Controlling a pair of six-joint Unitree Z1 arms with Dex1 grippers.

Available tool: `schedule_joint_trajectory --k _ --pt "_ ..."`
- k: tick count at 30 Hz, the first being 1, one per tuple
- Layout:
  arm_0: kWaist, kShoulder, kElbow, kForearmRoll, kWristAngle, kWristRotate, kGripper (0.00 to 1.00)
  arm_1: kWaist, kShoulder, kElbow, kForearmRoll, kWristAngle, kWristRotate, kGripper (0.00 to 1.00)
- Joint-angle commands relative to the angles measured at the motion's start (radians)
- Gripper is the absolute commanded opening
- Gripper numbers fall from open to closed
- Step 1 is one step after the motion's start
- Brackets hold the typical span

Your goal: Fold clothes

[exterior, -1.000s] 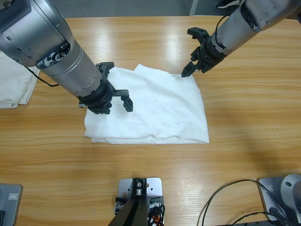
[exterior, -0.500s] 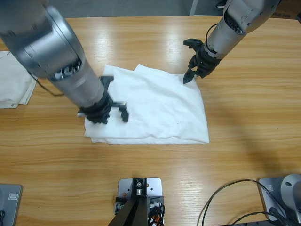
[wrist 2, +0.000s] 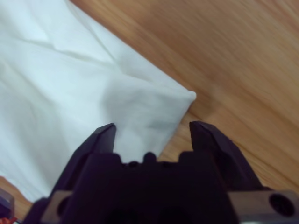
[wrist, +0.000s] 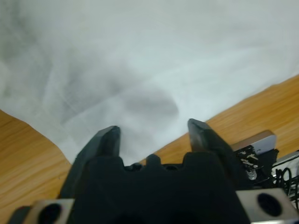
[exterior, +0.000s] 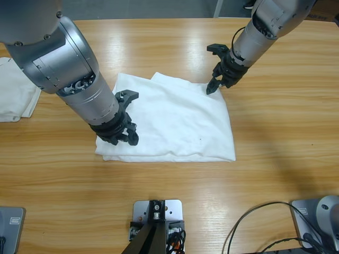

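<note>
On the long wooden table (exterior: 275,121) a folded white fabric shirt (exterior: 180,124) lies flat. The left gripper (exterior: 124,135) stands over its near-left corner, jaws apart with cloth just below them, holding nothing. The right gripper (exterior: 217,79), also open and empty, stands over the far-right corner.
</note>
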Motion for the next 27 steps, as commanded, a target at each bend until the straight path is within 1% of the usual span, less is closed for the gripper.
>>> schedule_joint_trajectory --k 1,7,12,16,20,22,23,24,25,26,27 --pt "-0.010 0.043 0.023 0.063 0.086 -0.027 0.000 -0.003 -0.014 0.041 0.004 -0.005 -0.001 0.651" --pt "-0.012 0.061 0.043 0.071 0.063 -0.035 0.000 -0.006 0.001 0.039 0.004 -0.006 0.003 0.651" --pt "-0.034 0.101 0.065 0.066 0.050 -0.052 0.000 -0.013 0.002 0.035 0.003 -0.007 0.003 0.651" --pt "-0.034 0.135 0.067 0.050 0.040 -0.053 0.000 -0.017 0.002 0.036 0.003 -0.007 0.003 0.651" --pt "-0.034 0.136 0.067 0.047 0.038 -0.055 0.000 -0.021 0.011 0.022 0.004 -0.007 0.003 0.652" --pt "-0.034 0.136 0.067 0.048 0.038 -0.055 0.000 -0.022 0.023 0.011 0.004 -0.004 0.003 0.668" --pt "-0.034 0.138 0.067 0.047 0.035 -0.056 0.000 -0.022 0.029 0.006 0.005 0.000 0.003 0.705" --pt "-0.034 0.138 0.067 0.047 0.035 -0.056 0.000 -0.021 0.034 0.006 0.006 0.004 0.002 0.700" --pt "-0.034 0.138 0.066 0.047 0.035 -0.056 0.000 -0.018 0.040 0.006 0.012 0.006 -0.003 0.550" --pt "-0.034 0.138 0.065 0.048 0.035 -0.056 0.000 -0.013 0.047 0.006 0.019 0.000 -0.012 0.254" --pt "-0.034 0.138 0.064 0.048 0.035 -0.056 0.000 -0.012 0.050 0.009 0.023 -0.004 -0.018 0.189"
